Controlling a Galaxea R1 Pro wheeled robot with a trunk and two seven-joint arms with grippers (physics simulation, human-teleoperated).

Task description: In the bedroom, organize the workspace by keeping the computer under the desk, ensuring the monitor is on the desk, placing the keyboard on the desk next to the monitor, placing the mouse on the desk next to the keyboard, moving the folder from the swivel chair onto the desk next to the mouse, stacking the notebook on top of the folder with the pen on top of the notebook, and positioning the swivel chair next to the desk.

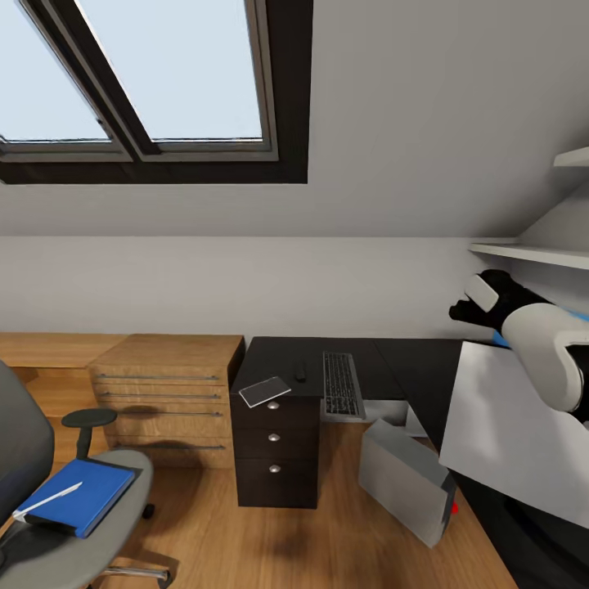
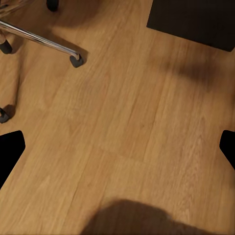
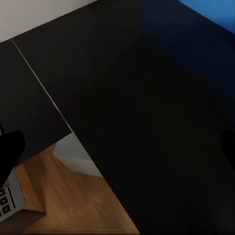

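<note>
The right gripper [image 3: 117, 142] hangs over the glossy black desk [image 3: 127, 88], its 2 dark fingertips [image 3: 10, 147] spread wide at opposite edges of the right wrist view, nothing between them. A strip of the monitor's blue screen shows at the desk's far side, and a corner of the grey keyboard [image 3: 7, 193] lies by one fingertip.

The left gripper [image 2: 120, 144] is likewise wide open and empty, pointing down at the light wood plank floor [image 2: 127, 122]. A chrome leg of the swivel chair [image 2: 39, 38], ending in a dark caster, crosses one corner.

In the head view, the right arm [image 1: 540, 348], smooth white with black joints, reaches in at 3 o'clock above a large flat white panel [image 1: 515, 442], likely the monitor's back. At 6 o'clock from the keyboard [image 1: 342, 383], the pale grey box of the computer [image 1: 405, 478] leans tilted on the floor. The small rounded mouse [image 1: 300, 372] lies just beside the keyboard at its 9 o'clock; the thin grey notebook [image 1: 264, 391] rests at 7 o'clock from the mouse, above 3 black drawers [image 1: 274, 446]. A light-wood drawer unit [image 1: 164, 393] stands at 9 o'clock.

At 8 o'clock, the grey padded chair [image 1: 49, 523] holds the flat blue folder [image 1: 82, 495] with the slim white pen [image 1: 47, 501] lying on it.
</note>
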